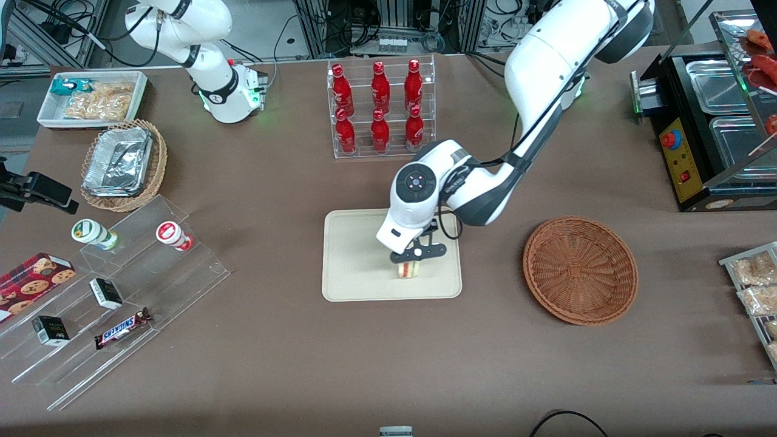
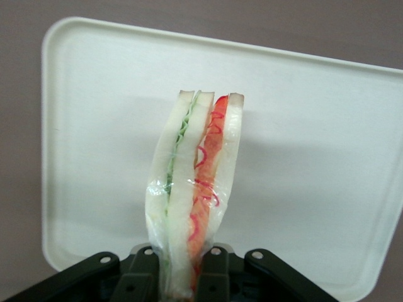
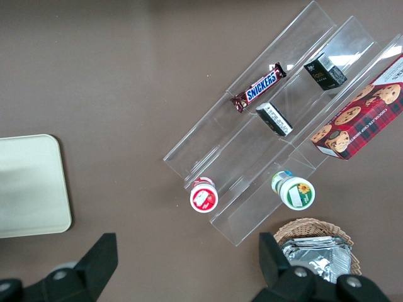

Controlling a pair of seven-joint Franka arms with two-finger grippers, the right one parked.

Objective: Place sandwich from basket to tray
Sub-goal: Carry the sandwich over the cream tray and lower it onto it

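Observation:
The sandwich [image 1: 408,269], a wrapped wedge of white bread with green and red-orange filling, is held in my left gripper [image 1: 410,262] over the beige tray [image 1: 352,267]. In the left wrist view the sandwich [image 2: 195,189] stands between the two black fingers [image 2: 140,277], which are shut on its lower end, with the tray [image 2: 315,157] under it. I cannot tell whether the sandwich touches the tray. The reddish-brown wicker basket [image 1: 580,269] lies empty on the table toward the working arm's end, apart from the tray.
A clear rack of red bottles [image 1: 380,106] stands farther from the front camera than the tray. Toward the parked arm's end are a tan basket with foil trays [image 1: 121,164], a white bin of snacks [image 1: 91,97] and clear tiered shelves [image 1: 121,291]. A black appliance [image 1: 704,121] stands at the working arm's end.

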